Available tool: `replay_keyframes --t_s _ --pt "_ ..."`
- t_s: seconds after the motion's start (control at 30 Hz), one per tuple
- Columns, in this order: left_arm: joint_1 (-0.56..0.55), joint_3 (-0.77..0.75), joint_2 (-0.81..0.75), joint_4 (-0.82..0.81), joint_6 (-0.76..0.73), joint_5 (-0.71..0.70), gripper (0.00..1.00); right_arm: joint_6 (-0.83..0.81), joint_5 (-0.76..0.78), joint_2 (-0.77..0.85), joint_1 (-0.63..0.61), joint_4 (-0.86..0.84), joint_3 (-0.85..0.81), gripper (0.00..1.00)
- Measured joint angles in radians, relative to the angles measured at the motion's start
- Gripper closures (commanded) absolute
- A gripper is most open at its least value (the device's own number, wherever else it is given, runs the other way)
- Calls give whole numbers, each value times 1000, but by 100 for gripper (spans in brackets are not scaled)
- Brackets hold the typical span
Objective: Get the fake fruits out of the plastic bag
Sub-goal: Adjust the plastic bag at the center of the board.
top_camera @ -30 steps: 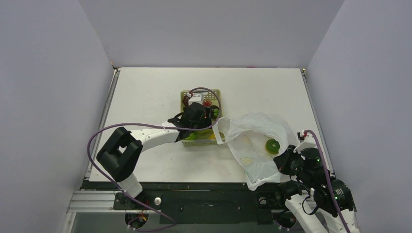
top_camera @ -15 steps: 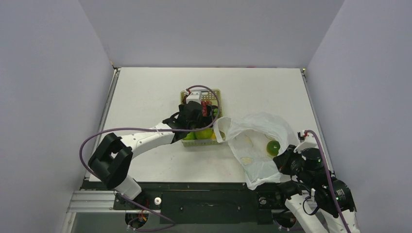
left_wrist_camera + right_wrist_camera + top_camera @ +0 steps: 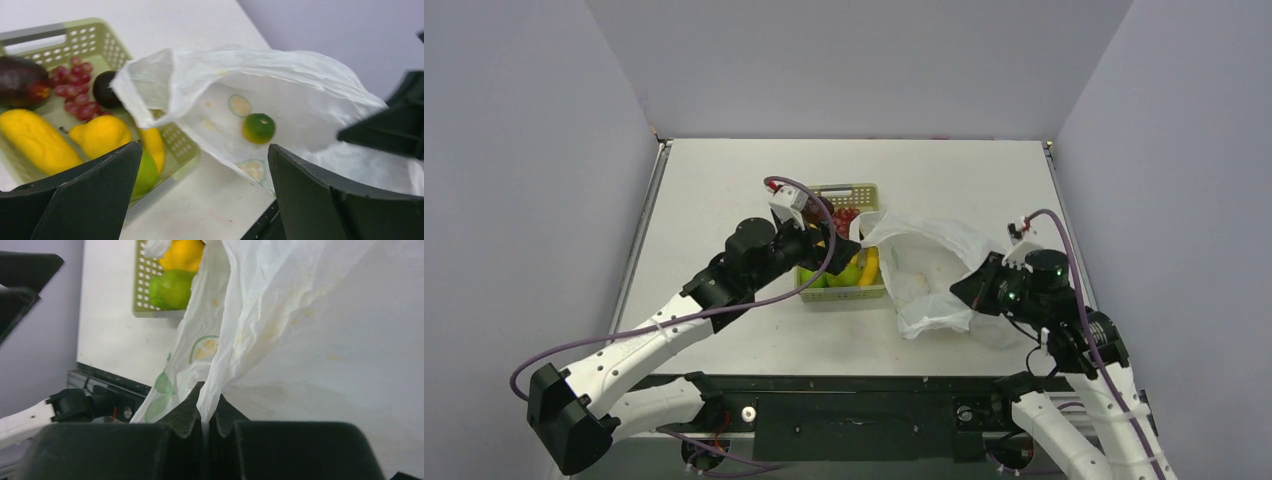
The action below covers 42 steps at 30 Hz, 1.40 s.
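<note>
While the thin white plastic bag (image 3: 300,85) is pinched by the right gripper (image 3: 205,402), the left gripper (image 3: 204,150) is spread wide, a glossy green round fruit (image 3: 258,128) seen inside the bag ahead of it.

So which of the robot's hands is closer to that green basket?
Left. The left gripper hangs open over the basket, while the right gripper is off to the basket's right, shut on the plastic bag.
</note>
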<state>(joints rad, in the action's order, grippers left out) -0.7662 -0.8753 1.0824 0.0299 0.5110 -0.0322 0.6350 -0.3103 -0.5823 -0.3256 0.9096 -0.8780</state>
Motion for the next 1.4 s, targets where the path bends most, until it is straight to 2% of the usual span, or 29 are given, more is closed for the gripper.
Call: replay_keyframes --t_s 0.13,0.3,0.47,0.6,0.7,0.77,0.87,1.07,1.23,1.4 --pt "-23 -19 -56 -19 -3 132 3 28 -69 -114 0 -100 -124 100" --pt "-101 -108 -50 -16 -25 237 3 78 -96 -56 0 -214 -139 100" --pt "-229 -240 40 -23 -61 299 3 177 -71 205 0 -287 139 100" --pt "-304 -229 153 -63 -53 331 4 254 -49 389 4 -183 373 100" --pt "-335 -199 254 -89 -31 332 5 273 -29 456 4 -77 404 100" --pt "-358 -197 322 -87 -25 318 9 270 -11 488 4 -32 399 100" --pt "-411 -200 391 -72 -36 255 23 259 6 497 4 26 385 100" --pt "-493 -182 441 -96 -78 85 26 220 27 496 4 97 342 100" --pt "-491 -124 457 -183 -72 -37 30 175 33 494 4 127 314 100" --pt "-486 -124 565 -299 -80 -144 31 131 32 495 4 189 339 100"
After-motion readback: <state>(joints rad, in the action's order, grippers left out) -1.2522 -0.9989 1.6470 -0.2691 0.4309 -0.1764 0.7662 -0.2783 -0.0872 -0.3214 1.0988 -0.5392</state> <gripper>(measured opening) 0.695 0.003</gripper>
